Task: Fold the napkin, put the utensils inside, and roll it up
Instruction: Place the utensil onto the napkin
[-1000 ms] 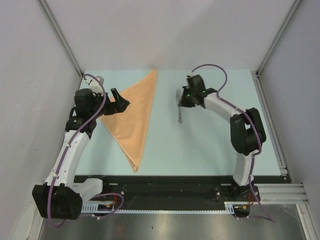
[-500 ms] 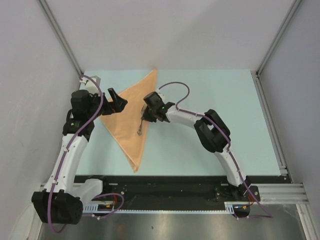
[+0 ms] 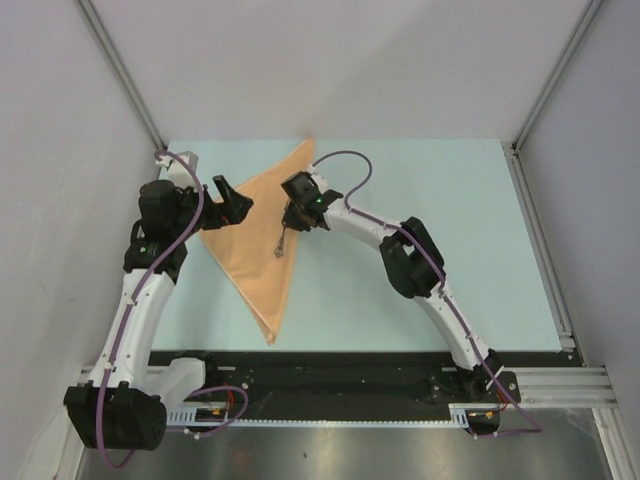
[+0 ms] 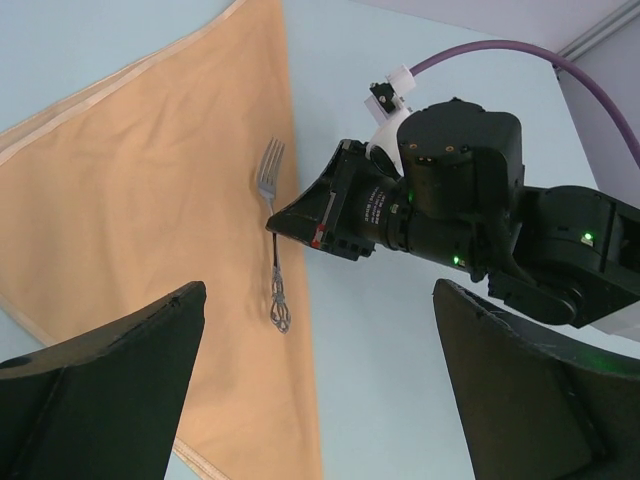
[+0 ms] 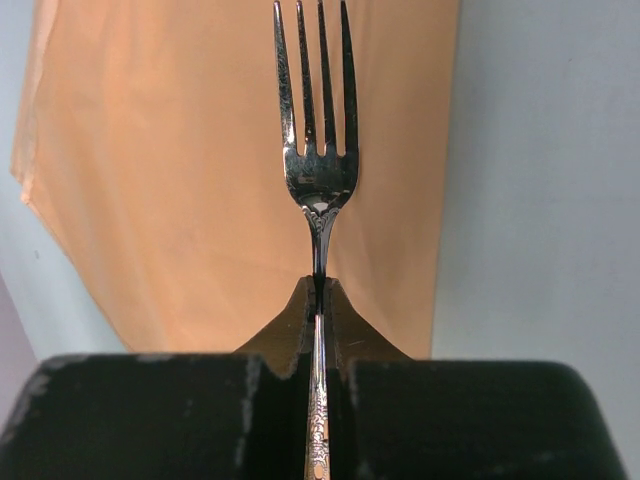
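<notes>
While the right gripper (image 3: 289, 219) clamps its fingers on the fork (image 5: 318, 150) handle above the triangular napkin (image 3: 258, 235) on the desk (image 3: 450, 280), the left gripper (image 3: 233, 206) hovers by its left corner, fingers apart.

Peach-orange all over the napkin (image 3: 262, 235), faintly shiny, with a paler hemmed border along the edges, and pale mint-blue on the table (image 3: 520, 220) beneath. Bright silver on the fork (image 5: 318, 150), with fine embossed scrollwork down the handle. Matte black on the right gripper (image 5: 318, 298) and left gripper (image 4: 318, 330), white on the arm links (image 3: 140, 310), purple on the cable (image 4: 500, 48).
</notes>
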Controlling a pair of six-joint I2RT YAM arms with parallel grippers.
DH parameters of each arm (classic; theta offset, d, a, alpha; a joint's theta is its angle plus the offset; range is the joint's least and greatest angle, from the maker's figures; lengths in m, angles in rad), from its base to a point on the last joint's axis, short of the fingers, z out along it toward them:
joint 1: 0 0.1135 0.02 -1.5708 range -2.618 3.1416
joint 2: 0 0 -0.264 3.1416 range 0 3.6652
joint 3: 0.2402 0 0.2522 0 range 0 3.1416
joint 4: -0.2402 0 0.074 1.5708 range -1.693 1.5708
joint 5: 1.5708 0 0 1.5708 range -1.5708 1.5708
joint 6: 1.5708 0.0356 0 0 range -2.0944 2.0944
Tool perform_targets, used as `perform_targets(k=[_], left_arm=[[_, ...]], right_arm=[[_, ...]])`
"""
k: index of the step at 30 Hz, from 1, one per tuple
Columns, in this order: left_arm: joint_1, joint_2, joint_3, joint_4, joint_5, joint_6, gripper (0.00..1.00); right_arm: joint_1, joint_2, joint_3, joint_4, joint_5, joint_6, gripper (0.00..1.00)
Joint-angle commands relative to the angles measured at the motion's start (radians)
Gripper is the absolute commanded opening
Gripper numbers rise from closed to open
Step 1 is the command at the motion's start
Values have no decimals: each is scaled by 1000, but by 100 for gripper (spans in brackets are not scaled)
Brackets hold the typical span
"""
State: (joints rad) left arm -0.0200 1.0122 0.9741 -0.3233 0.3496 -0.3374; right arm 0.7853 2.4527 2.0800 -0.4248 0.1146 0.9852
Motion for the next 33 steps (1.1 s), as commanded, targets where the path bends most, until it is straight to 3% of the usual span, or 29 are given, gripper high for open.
perform_targets(k=[1, 17, 33], left_arm=[[14, -26, -11, 30, 26, -12, 100], [17, -9, -17, 44, 54, -26, 100], [17, 6, -18, 49, 80, -34, 100]], right_arm=[[-18, 45, 106, -110, 11, -68, 0], [-55, 138, 218, -184, -52, -168, 0], [-49, 173, 241, -134, -96, -129, 0]])
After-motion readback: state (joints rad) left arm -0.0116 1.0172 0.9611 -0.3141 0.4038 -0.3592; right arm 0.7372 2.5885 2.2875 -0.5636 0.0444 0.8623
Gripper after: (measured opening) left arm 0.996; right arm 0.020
